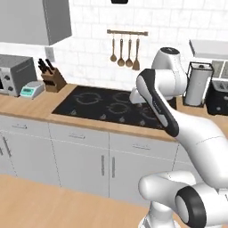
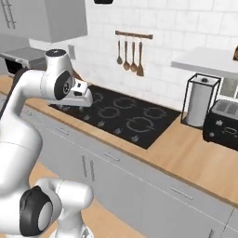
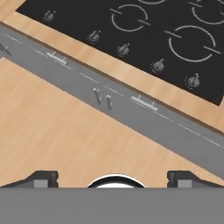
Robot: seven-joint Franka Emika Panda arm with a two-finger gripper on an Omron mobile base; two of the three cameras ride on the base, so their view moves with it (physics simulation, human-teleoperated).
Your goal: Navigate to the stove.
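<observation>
Stove (image 1: 109, 107) beside knife block (image 1: 54, 80)

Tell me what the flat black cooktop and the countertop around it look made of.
The flat black stove cooktop looks like smooth glass or ceramic: uniformly dark and flat, with pale printed burner rings. The light brown countertop looks like matte wood, judging by its warm tone and faint grain streaks, though laminate is possible.

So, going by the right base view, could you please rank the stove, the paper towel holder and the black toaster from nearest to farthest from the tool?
1. The stove: ahead of the tool, at its left end.
2. The paper towel holder: on the counter past the stove's right edge.
3. The toaster: farther right still, at the picture's edge.
</observation>
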